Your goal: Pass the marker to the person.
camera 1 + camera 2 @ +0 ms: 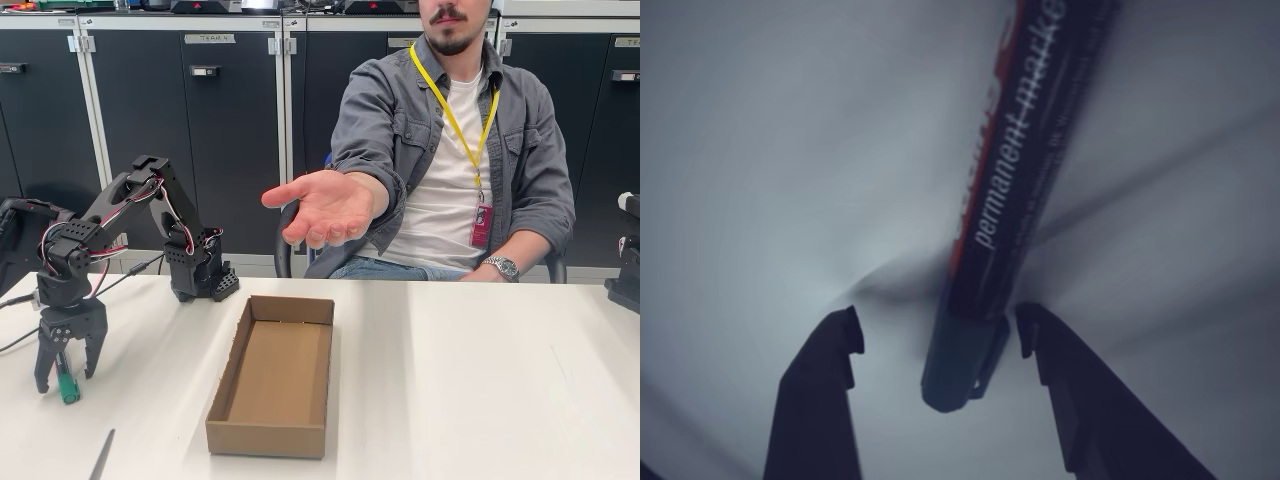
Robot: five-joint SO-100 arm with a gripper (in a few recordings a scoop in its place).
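wrist view: marker (1015, 190) lies on the pale table (770, 150), running from top right down to lower centre. black body, red band along one side, white lettering reads "permanent marker". darker end cap points toward the camera and sits between the two dark fingers (815, 400). jaws (937, 340) spread apart; right finger just beside the cap, contact unclear, left finger clearly apart from it. soft shadows fan out under the marker.

Matt cardboard box (272, 375), glossy plastic marker (1015, 195), smooth white table (480, 390)
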